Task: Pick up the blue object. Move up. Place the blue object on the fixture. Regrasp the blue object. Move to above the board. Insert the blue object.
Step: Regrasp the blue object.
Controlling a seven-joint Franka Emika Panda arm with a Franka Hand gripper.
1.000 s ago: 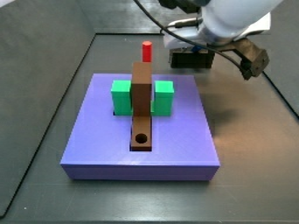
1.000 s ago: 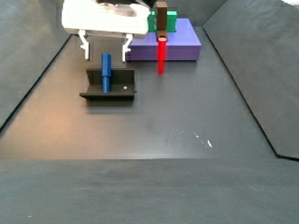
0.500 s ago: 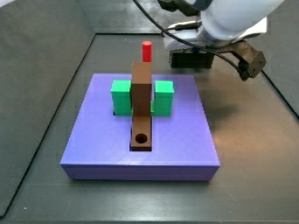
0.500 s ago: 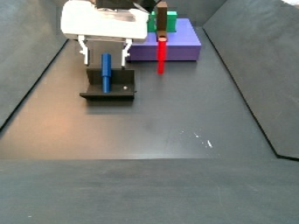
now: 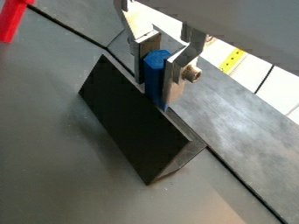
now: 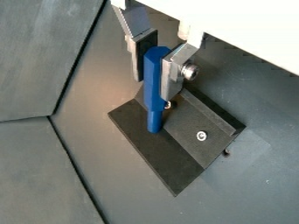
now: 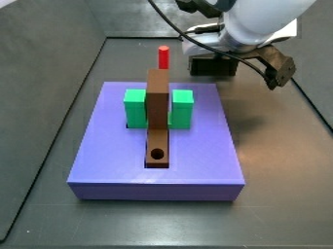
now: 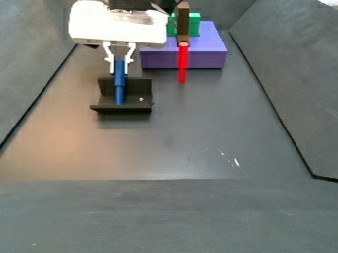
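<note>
The blue peg (image 6: 155,87) stands upright on the dark fixture (image 6: 187,153), its lower end on the base plate; in a side view it shows at the upper left of the frame (image 8: 119,79), rising from the fixture (image 8: 122,99). Set on end like this, the peg offers its upper part for a fresh grip, which fits the regrasp step.

The gripper (image 6: 156,51) is around that upper part. In both wrist views the silver fingers (image 5: 177,63) flank the peg (image 5: 153,70) closely, one plate on each side. One finger seems to press against it; on the other side a narrow gap may remain. So the jaws are nearly closed about the peg, but whether they grip it firmly I cannot tell. In a side view the gripper (image 8: 119,54) hangs straight above the fixture, fingers pointing down along the peg.

The purple board (image 7: 159,146) fills the middle of a side view, well apart from the fixture (image 7: 212,65) at the upper right behind the arm. It carries two green blocks (image 7: 135,107) and a long brown strip (image 7: 158,122) with a round hole near its front end; a red peg (image 7: 164,55) stands on the table beyond its far edge. Grasping the peg vertically probably suits lowering it straight down into an opening on the board.
</note>
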